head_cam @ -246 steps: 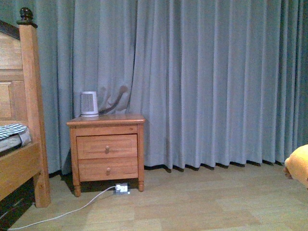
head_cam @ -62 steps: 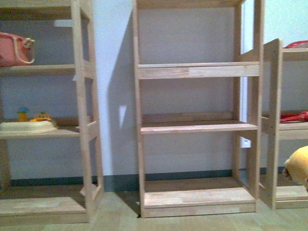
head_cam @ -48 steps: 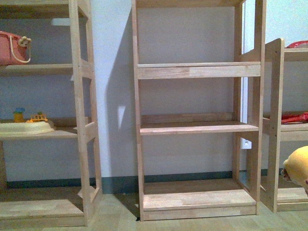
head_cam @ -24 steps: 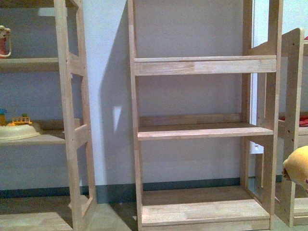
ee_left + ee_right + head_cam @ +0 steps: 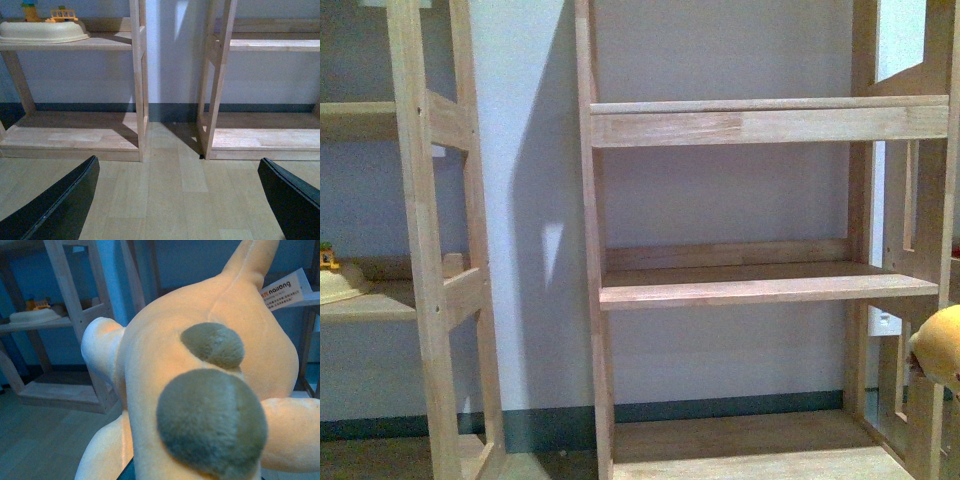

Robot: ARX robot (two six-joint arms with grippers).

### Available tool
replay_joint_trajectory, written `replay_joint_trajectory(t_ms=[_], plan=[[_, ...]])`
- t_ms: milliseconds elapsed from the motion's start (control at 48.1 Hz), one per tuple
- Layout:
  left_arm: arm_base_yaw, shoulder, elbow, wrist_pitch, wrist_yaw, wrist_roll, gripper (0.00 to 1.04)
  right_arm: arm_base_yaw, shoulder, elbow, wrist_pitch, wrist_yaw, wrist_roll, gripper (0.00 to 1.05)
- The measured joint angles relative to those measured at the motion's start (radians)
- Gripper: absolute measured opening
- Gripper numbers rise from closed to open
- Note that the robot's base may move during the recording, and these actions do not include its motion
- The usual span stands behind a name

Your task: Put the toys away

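Fuzzy cloth plush animal [image 5: 150, 355]; matt pale wood shelving [image 5: 760, 125].

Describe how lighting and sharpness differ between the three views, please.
Front view: sharp, with the wooden shelf unit throwing a dark shadow on the wall. Left wrist view: even light, the open left gripper nearly black. Right wrist view: strong blue cast; the plush toy fills the frame, slightly soft.

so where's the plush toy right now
The plush toy shows at the front view's far right edge, low beside the right post of the shelf unit, and fills the right wrist view.
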Motion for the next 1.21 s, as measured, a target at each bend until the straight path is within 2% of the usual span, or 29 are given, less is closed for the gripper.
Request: replay_joint_trajectory(t_ms=[1205], plan=[[0.001,-0.001,0.0,0.0,0.0,0.0,0.98,0.001,0.0,-0.001,0.0,0.002,0.0,0.08]])
